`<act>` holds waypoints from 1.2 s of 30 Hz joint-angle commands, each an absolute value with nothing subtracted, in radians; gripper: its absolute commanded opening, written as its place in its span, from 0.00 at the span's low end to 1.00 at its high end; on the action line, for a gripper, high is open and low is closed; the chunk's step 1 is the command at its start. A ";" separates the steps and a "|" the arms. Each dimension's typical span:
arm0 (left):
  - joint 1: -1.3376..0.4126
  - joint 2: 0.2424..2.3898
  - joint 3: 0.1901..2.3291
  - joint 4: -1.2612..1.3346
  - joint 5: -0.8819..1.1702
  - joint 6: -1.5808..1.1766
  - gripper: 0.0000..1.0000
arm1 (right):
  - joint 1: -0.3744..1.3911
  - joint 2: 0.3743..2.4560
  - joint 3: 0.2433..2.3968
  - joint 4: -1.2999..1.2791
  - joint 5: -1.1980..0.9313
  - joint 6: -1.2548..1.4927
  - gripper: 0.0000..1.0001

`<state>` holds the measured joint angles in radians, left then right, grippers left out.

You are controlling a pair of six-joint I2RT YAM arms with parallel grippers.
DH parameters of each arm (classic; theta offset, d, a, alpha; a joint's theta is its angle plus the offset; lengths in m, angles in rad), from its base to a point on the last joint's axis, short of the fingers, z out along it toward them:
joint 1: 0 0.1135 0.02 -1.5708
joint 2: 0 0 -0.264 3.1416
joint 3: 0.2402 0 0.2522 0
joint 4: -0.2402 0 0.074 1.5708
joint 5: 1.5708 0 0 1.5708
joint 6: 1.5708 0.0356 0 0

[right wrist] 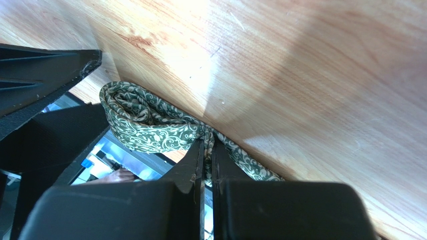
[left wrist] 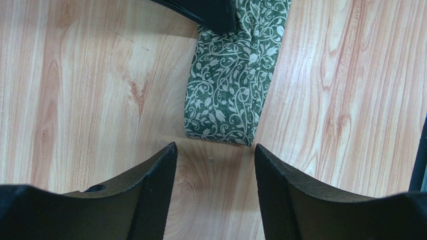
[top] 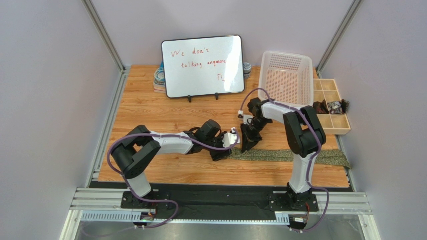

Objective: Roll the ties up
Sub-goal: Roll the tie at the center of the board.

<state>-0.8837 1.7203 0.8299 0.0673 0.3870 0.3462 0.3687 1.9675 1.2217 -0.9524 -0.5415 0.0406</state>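
Our right claw (right wrist: 206,150) pinches the tie (left wrist: 225,90); a tug could unfold the end just ahead of our released left claw (left wrist: 215,150).

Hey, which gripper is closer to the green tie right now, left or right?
Right. The right gripper is shut on the green tie, pinching it near its folded end. The left gripper is open, hovering just short of that end, not gripping it.

The tie (top: 270,155) lies front right on the table (top: 150,110); the whiteboard (top: 203,66) stands behind, the basket (top: 285,82) to its right
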 commanded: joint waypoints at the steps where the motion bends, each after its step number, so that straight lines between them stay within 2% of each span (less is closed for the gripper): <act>1: -0.881 1.720 0.821 -0.006 0.411 0.331 0.67 | 0.397 1.962 1.178 -0.805 -0.423 0.054 0.00; 2: -0.881 1.723 0.824 0.023 0.408 0.319 0.67 | 0.400 1.953 1.166 -0.789 -0.423 0.055 0.00; 3: -0.881 1.724 0.822 0.035 0.413 0.318 0.75 | 0.405 1.945 1.163 -0.784 -0.422 0.057 0.00; 4: -0.879 1.723 0.821 0.043 0.413 0.318 0.77 | 0.408 1.930 1.160 -0.778 -0.423 0.058 0.00; 14: -0.923 1.828 0.896 0.129 0.344 0.350 0.79 | 0.436 1.917 1.172 -0.755 -0.465 0.043 0.00; 17: -0.928 1.871 0.937 0.094 0.295 0.367 0.74 | 0.436 1.933 1.198 -0.752 -0.476 0.032 0.00; 26: -0.928 1.819 0.878 0.011 0.256 0.402 0.36 | 0.436 1.893 1.209 -0.831 -0.522 0.046 0.00; 29: -0.928 1.795 0.861 -0.029 0.270 0.411 0.30 | 0.434 1.856 1.187 -0.870 -0.526 0.066 0.00; 36: -0.928 1.796 0.854 -0.046 0.267 0.433 0.29 | 0.410 1.864 1.189 -0.896 -0.511 0.054 0.00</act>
<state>-0.9356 1.7863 0.8928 0.1085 0.3264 0.3943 0.4274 1.8809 1.1847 -0.8516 -0.5407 0.0601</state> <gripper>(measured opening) 0.314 0.028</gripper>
